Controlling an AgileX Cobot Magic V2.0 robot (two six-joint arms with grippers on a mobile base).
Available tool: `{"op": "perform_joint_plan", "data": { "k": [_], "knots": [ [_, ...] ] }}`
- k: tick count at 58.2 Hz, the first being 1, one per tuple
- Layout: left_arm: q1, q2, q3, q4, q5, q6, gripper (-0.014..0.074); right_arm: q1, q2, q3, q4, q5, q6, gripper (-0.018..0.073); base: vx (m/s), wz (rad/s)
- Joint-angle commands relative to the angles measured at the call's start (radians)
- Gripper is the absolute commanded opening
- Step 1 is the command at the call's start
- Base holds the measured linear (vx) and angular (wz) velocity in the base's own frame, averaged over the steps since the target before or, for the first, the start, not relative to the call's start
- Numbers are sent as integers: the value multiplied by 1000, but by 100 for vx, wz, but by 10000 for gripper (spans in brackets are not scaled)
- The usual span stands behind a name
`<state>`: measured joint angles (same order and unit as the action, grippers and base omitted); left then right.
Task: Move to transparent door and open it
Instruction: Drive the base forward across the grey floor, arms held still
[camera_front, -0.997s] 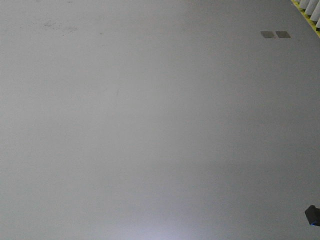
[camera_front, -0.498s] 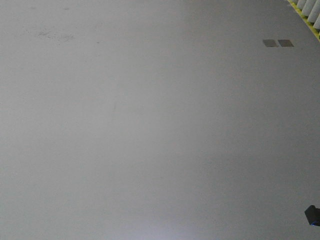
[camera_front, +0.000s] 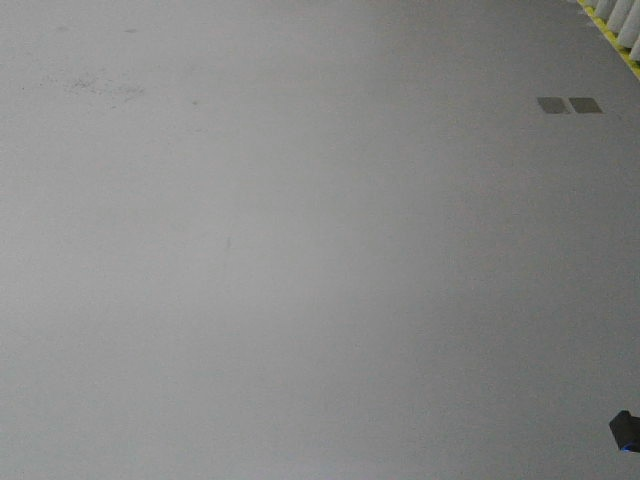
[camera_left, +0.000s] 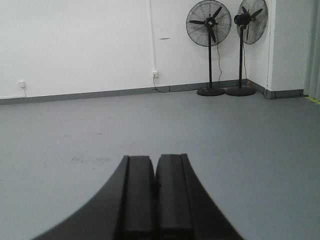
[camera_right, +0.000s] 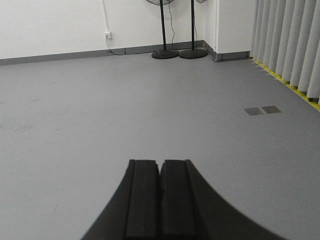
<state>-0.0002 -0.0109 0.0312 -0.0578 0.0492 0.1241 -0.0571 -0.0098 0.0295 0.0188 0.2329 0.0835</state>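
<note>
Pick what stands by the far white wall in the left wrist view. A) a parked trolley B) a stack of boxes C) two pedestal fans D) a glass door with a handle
C: two black pedestal fans on round bases stand side by side before the white wall.

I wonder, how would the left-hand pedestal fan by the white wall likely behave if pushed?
The fan looks top-heavy: big caged head on a thin pole, so pushed high it may tip. Its broad round base probably resists low nudges, sliding rather than rolling.
</note>
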Motion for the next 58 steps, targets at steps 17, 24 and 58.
{"op": "perform_joint_plan", "data": {
  "k": [17, 24, 58],
  "knots": [
    [2, -13, 15, -9, -82, -9, -6, -4, -18, 5, -1, -81, -9, -6, 38, 6],
    [2, -13, 15, -9, -82, -9, -6, -4, -18, 5, -1, -80, -9, -6, 39, 3],
    [1, -13, 15, -9, -82, -9, -6, -4, -18, 5, -1, -80, -9, -6, 41, 16]
  ]
}}
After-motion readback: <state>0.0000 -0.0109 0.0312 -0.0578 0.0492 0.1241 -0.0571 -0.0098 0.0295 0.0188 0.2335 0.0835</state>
